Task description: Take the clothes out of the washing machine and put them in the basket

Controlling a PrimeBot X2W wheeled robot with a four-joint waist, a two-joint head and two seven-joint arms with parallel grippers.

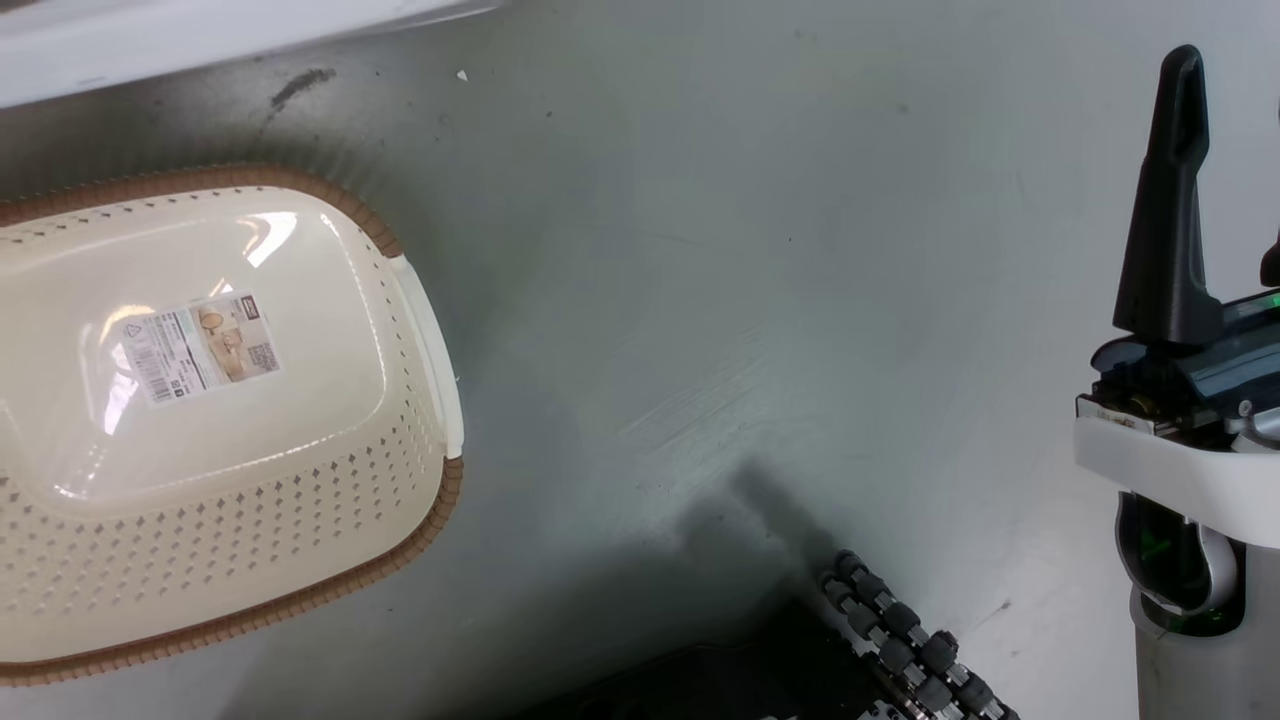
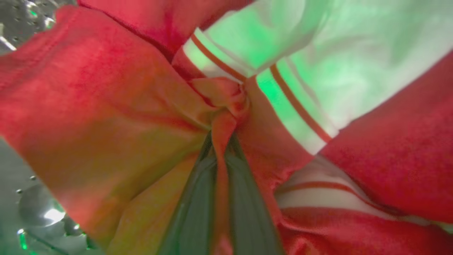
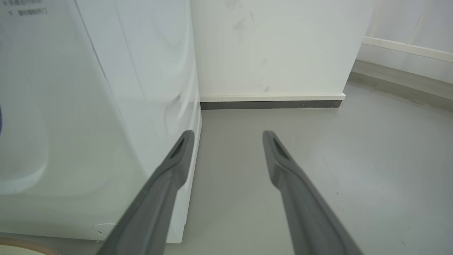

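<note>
Clamps a fold of the clothes (image 2: 106, 106) between the fingers of the left gripper (image 2: 222, 141), inside the washing machine (image 3: 88, 106) drum. Holds the right gripper (image 3: 228, 136) spread wide above the floor (image 3: 247, 184) at the machine's corner. The basket (image 1: 430, 340) sits on the floor near the machine's base.

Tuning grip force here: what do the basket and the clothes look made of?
The basket looks like glossy cream moulded plastic: hard highlights, punched holes, a brown ribbed rim. The clothes look like soft matte red fabric with white striped trim, probably knit; they bunch into folds where the left gripper pinches them.
</note>
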